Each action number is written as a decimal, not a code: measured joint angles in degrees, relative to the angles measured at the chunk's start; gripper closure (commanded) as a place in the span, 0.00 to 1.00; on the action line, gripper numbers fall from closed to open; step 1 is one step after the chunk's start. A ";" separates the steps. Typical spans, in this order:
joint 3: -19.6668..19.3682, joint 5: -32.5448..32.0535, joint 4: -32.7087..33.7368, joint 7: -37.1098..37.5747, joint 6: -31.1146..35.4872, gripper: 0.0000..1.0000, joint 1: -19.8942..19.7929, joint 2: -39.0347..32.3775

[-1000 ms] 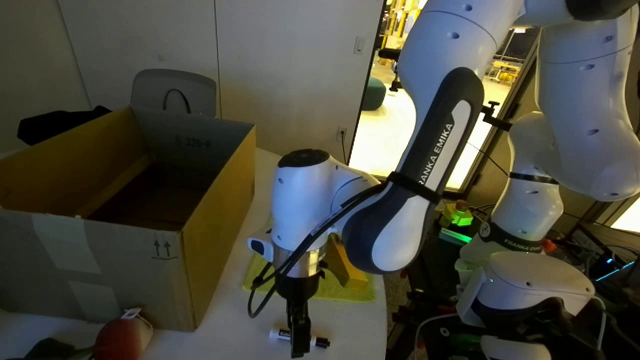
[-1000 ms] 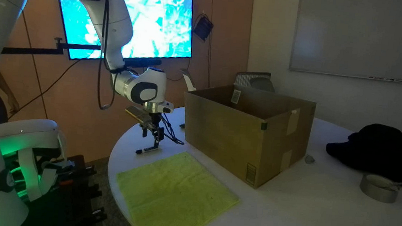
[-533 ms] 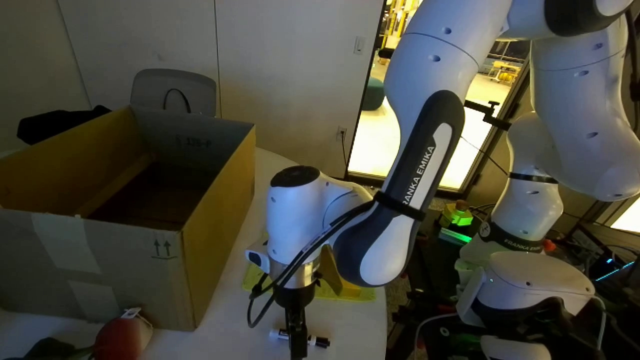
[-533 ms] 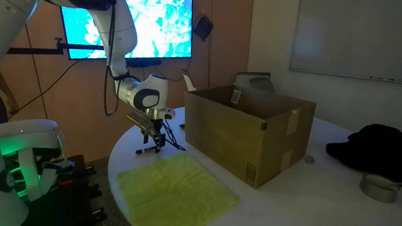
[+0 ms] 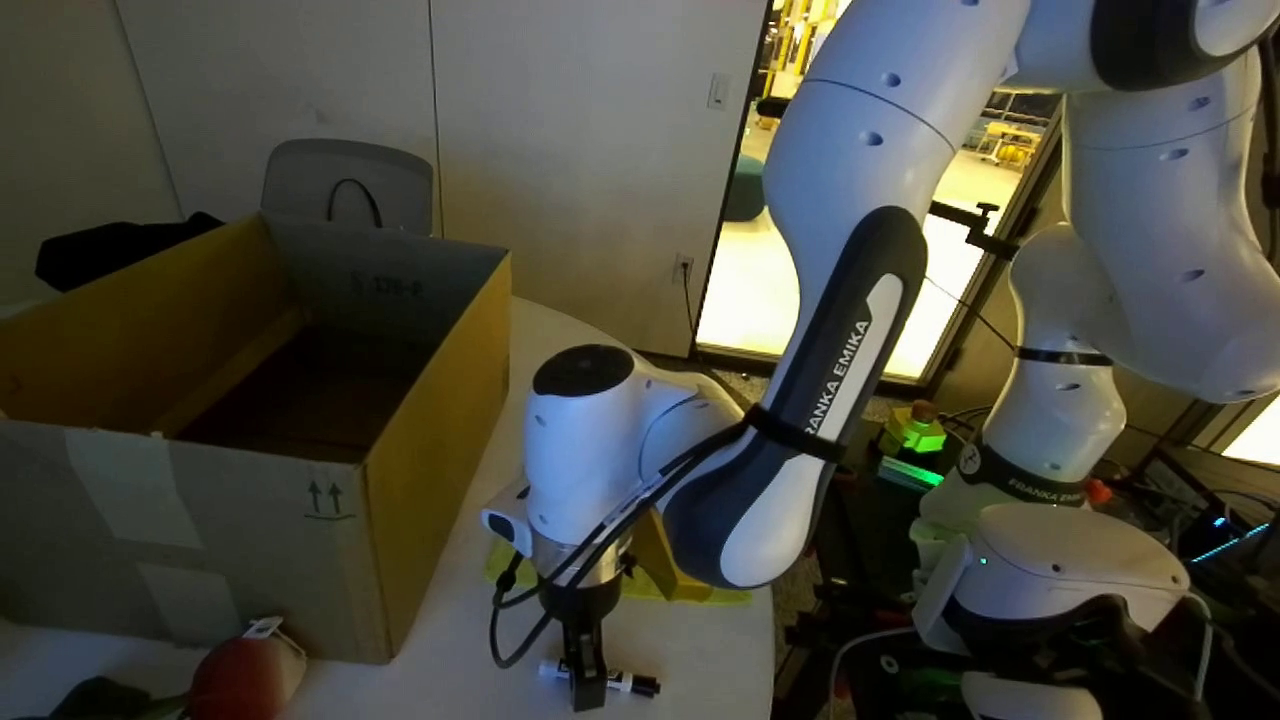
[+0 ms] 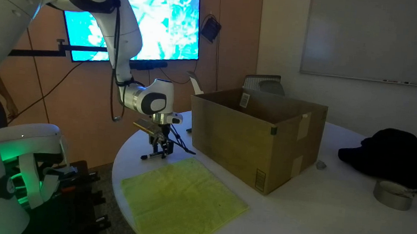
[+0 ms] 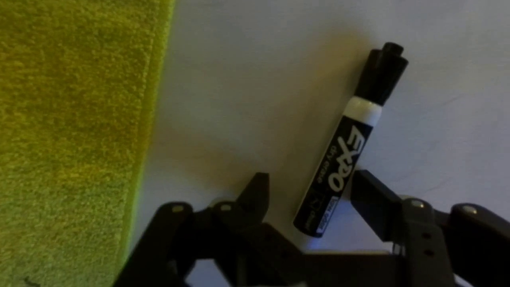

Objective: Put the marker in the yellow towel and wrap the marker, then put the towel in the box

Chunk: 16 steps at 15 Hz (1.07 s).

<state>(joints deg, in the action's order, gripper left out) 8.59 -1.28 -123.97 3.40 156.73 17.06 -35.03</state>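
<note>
The marker lies on its side on the worktop, black cap at one end, the lettering "EXPO dry erase" legible in the wrist view. The claw points down close to the surface, its jaws partly spread with the marker's barrel between them. Nothing is gripped: a clear gap separates one jaw from the barrel; the opposite jaw stands right beside it, and contact there cannot be confirmed. The yellow towel lies flat and unfolded near the marker, apart from it, with a white tag at one edge. The cardboard box stands upright with its top open, just beside the towel. Also recorded on the worktop in an exterior view: a grey roll and a black cloth item, near each other and well apart from the towel. In an exterior view, a reddish round object sits near the box's outer wall; contact cannot be determined.
</note>
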 measured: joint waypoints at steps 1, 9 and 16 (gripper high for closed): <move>0.03 -0.01 0.13 0.00 -0.01 0.79 0.21 0.03; -0.02 -0.92 0.61 -0.88 -1.02 0.92 0.50 0.29; -3.48 -5.65 0.10 -2.05 -5.15 0.92 -0.41 3.43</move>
<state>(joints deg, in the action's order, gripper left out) 5.11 -6.93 -123.87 1.35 151.58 16.66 -31.60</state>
